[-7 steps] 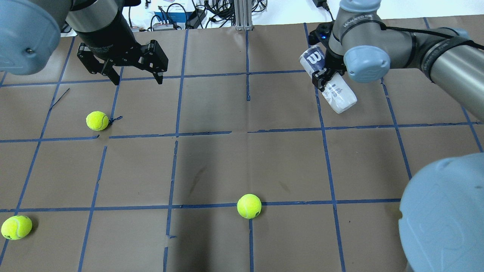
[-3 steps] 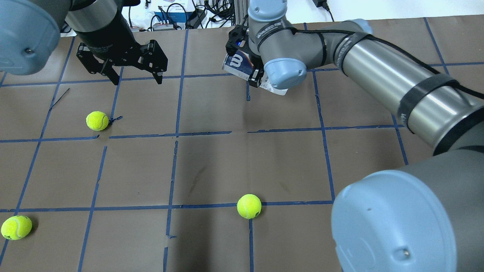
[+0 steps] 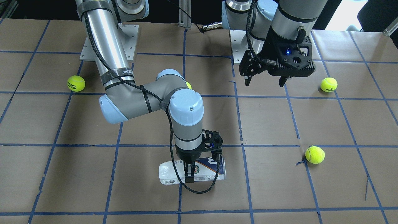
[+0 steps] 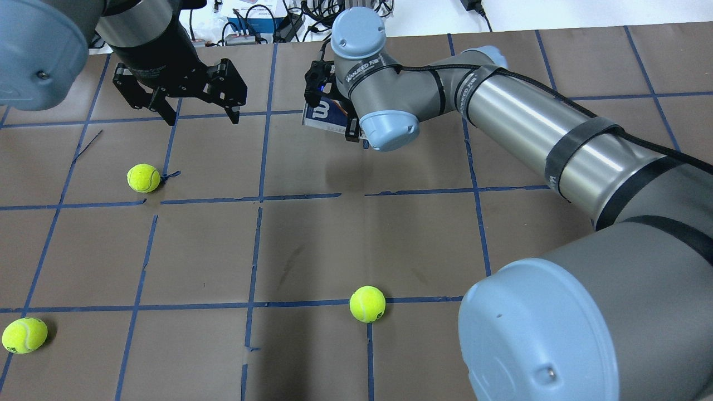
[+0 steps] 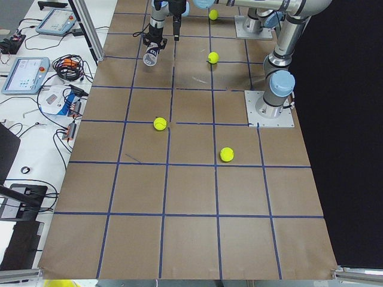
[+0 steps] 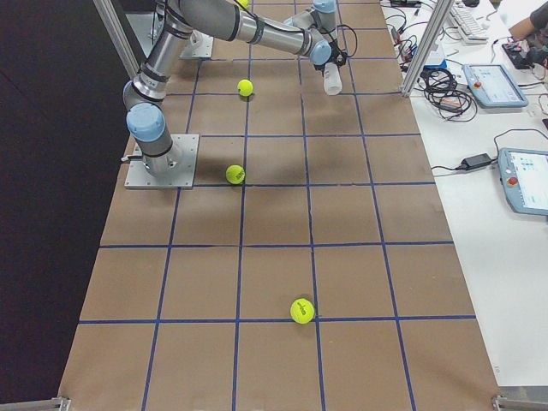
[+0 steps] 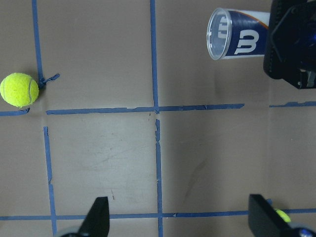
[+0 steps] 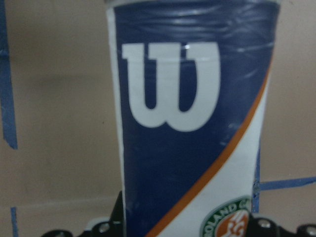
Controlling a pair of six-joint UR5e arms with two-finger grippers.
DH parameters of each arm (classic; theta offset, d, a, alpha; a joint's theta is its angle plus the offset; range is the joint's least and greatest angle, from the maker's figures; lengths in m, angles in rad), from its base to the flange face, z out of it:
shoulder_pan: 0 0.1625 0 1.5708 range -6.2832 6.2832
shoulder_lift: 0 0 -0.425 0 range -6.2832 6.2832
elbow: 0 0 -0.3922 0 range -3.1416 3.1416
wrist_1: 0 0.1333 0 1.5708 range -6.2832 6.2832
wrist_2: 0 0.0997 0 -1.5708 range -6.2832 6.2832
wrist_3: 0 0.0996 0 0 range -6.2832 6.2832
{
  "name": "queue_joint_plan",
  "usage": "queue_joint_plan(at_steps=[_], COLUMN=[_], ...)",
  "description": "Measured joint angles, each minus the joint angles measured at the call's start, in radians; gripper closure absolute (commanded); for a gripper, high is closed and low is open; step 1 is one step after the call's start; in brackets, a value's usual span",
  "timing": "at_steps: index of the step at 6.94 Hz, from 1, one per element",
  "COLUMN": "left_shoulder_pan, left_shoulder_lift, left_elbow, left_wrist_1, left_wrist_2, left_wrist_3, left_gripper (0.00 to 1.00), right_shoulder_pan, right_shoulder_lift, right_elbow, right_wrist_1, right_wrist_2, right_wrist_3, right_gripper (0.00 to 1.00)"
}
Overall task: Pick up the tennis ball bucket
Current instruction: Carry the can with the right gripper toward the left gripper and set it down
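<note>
**While its left arm waits idle, a robot's right arm holds a tennis ball tube above the worktop**

Clamped across the tube's middle, the right end effector (image 3: 189,170) grips the tennis ball tube (image 3: 169,175) from above, with a finger on either side of the label. That mid-length hold probably keeps the tube balanced. It hangs sideways, with its white end pointing one way and its navy end, marked with a large white W, pointing the other. The left wrist camera looks into the tube's open mouth, which appears empty. From overhead, a soft shadow lies on the brown paper apart from the tube, so the tube seems clear of the worktop (image 3: 279,186). It sits near the middle, toward the side farthest from the robot's base. The lift looks largely done.

The left end effector (image 3: 264,81) hovers well apart from the tube, its jaws spread and empty, likely parked out of the way. Several yellow-green tennis balls (image 3: 315,154) lie scattered over the blue-taped grid. None is near the tube, and none is needed for this task.
</note>
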Motion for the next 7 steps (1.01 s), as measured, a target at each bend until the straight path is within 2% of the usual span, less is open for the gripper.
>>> queue_joint_plan(at_steps=[1,4,7], left_shoulder_pan=[0.000,0.000,0.016], left_shoulder_lift=[0.000,0.001,-0.035], left_elbow=[0.000,-0.002,0.000], left_wrist_1=[0.000,0.000,0.022], left_wrist_2=[0.001,0.004,-0.008], left_wrist_3=[0.000,0.003,-0.019], left_gripper=[0.00,0.00,0.00], right_shoulder_pan=[0.001,-0.018,-0.058], right_shoulder_lift=[0.005,0.012,0.011], right_elbow=[0.003,0.022,0.038], right_wrist_1=[-0.005,-0.012,-0.013], right_wrist_2=[-0.035,-0.062,-0.057], right_wrist_3=[-0.057,-0.089,-0.088], right_gripper=[0.31,0.00,0.00])
